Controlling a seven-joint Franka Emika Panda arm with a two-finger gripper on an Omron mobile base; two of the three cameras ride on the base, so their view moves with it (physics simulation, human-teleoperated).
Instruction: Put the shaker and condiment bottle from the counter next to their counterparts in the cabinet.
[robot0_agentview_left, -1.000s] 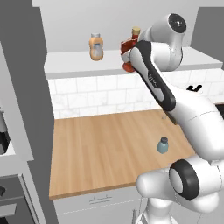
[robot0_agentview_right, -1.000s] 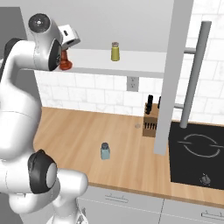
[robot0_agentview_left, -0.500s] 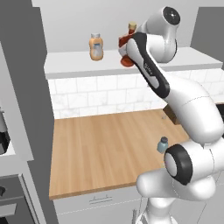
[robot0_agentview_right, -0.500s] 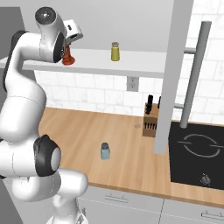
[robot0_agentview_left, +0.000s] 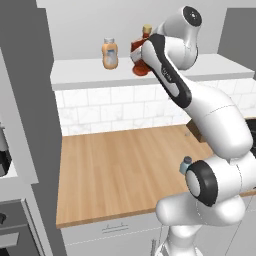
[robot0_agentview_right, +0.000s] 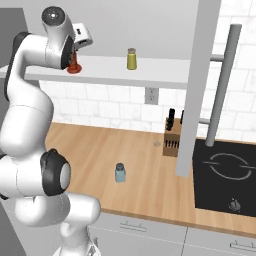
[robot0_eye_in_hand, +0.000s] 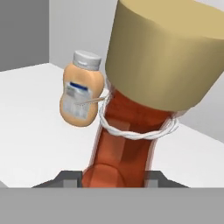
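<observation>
My gripper (robot0_eye_in_hand: 113, 177) is shut on the condiment bottle (robot0_eye_in_hand: 127, 140), a dark red bottle with a gold cap and a white string at its neck. The bottle (robot0_agentview_left: 140, 52) stands upright over the cabinet shelf (robot0_agentview_left: 85, 74), just right of the orange rounded bottle (robot0_agentview_left: 110, 53); whether its base (robot0_agentview_right: 73, 66) touches the shelf I cannot tell. The orange bottle (robot0_eye_in_hand: 82, 98) shows close behind it in the hand view. Further right on the shelf stands the yellow-olive shaker (robot0_agentview_right: 131, 59). The pale blue-grey shaker (robot0_agentview_right: 120, 173) stands on the wooden counter (robot0_agentview_right: 95, 145), near its front edge.
A knife block (robot0_agentview_right: 173, 134) stands at the counter's back beside a grey vertical panel (robot0_agentview_right: 194, 85). Right of that lies a black cooktop (robot0_agentview_right: 225, 172). A tall grey unit (robot0_agentview_left: 22, 110) borders the counter on the left.
The arm has drawn more upright and carried the red bottle slightly left along the shelf, closer to the orange bottle. The blue-grey shaker has not moved.
</observation>
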